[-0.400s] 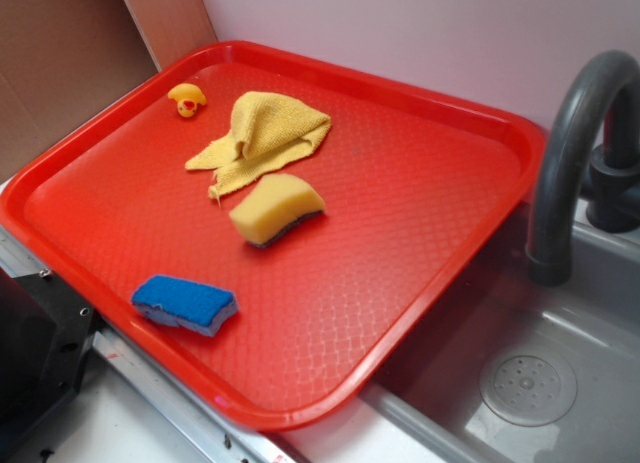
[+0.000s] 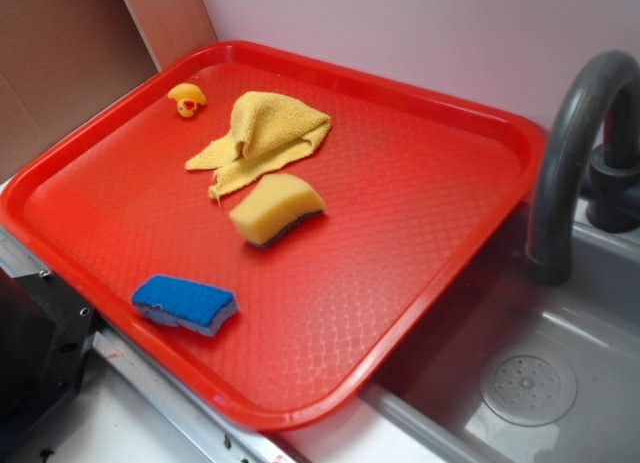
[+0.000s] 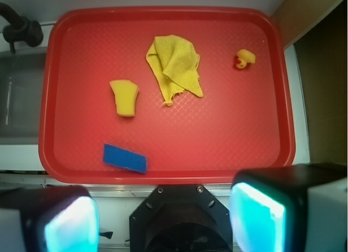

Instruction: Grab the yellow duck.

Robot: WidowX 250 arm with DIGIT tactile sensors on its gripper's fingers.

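The yellow duck [image 2: 186,99] sits alone near a far corner of the red tray [image 2: 470,233], just beside the crumpled yellow cloth [image 2: 262,138] but apart from it. A yellow wedge sponge [image 2: 276,209] and a blue sponge [image 2: 186,304] lie nearer. The tool [image 3: 163,222] hangs high over the tray's near edge, its pads [image 3: 70,225] spread wide, holding nothing. No writing is legible.
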